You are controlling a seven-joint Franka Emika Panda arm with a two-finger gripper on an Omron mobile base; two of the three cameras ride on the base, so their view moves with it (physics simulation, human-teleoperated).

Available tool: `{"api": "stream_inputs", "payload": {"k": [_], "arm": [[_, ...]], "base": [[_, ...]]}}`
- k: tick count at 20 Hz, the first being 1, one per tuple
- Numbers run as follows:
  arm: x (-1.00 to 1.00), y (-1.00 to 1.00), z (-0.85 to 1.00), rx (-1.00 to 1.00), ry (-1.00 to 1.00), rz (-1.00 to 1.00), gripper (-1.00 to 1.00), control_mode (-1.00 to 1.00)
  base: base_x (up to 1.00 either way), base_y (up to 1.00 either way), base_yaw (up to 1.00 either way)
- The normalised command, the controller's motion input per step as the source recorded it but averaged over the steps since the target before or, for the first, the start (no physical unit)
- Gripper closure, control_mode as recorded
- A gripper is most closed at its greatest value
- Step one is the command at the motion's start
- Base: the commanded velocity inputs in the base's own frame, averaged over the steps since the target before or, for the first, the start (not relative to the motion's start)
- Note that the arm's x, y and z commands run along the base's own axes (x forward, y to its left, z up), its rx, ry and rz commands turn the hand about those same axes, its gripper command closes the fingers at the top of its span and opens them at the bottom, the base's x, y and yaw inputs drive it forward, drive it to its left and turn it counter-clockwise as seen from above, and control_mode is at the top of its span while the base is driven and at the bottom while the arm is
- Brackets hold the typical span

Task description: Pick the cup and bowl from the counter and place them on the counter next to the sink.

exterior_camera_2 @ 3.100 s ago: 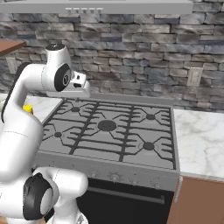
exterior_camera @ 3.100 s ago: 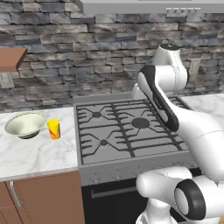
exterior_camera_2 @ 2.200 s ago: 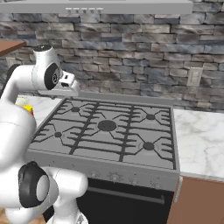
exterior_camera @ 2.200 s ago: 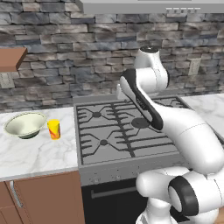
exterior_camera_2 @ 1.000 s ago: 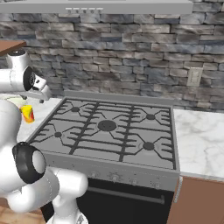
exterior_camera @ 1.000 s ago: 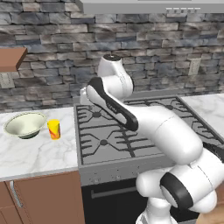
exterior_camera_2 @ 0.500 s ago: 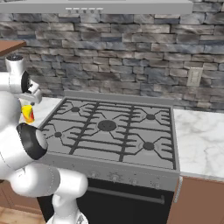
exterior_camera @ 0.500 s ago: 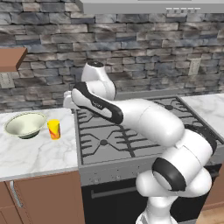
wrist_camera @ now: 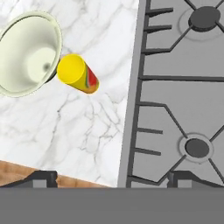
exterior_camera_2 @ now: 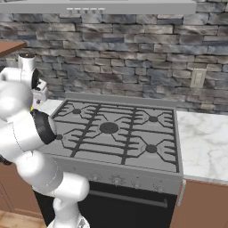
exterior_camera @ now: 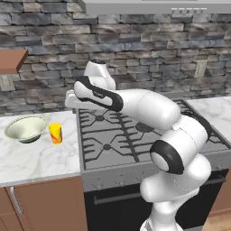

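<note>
Wall: I see grey stone blocks [exterior_camera: 149, 49]
Stove: grey, with black grates [exterior_camera_2: 116, 133]
Cupboards: brown wood [exterior_camera: 45, 207]
Hood: grey, up top [exterior_camera: 153, 5]

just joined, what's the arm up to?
The arm has swung left across the stove toward the counter, where the cup and bowl stand side by side, untouched. The pincer is open and empty, up above the counter edge, looking down on both. Nothing picked yet.
</note>
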Motion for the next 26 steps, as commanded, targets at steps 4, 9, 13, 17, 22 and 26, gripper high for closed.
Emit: {"api": "stream_inputs", "payload": {"k": [4,9,13,17,22,26], "arm": [[0.03,0.08,-0.12,-0.01,0.01,0.00,-1.00,-1.00],[0.08,0.33,-0.07,-0.04,0.01,-0.01,-1.00,-1.00],[0.23,0.39,-0.26,-0.07,0.00,-0.03,-1.00,-1.00],[0.23,0.08,-0.24,-0.07,0.00,-0.06,-1.00,-1.00],[0.18,0.06,-0.24,-0.04,0.00,-0.15,-1.00,-1.00],[0.11,0.15,-0.06,0.00,0.00,-0.15,-1.00,-1.00]], "base": [[0.00,0.00,0.00],[0.00,0.00,0.00],[0.00,0.00,0.00],[0.00,0.00,0.00],[0.00,0.00,0.00],[0.00,0.00,0.00]]}}
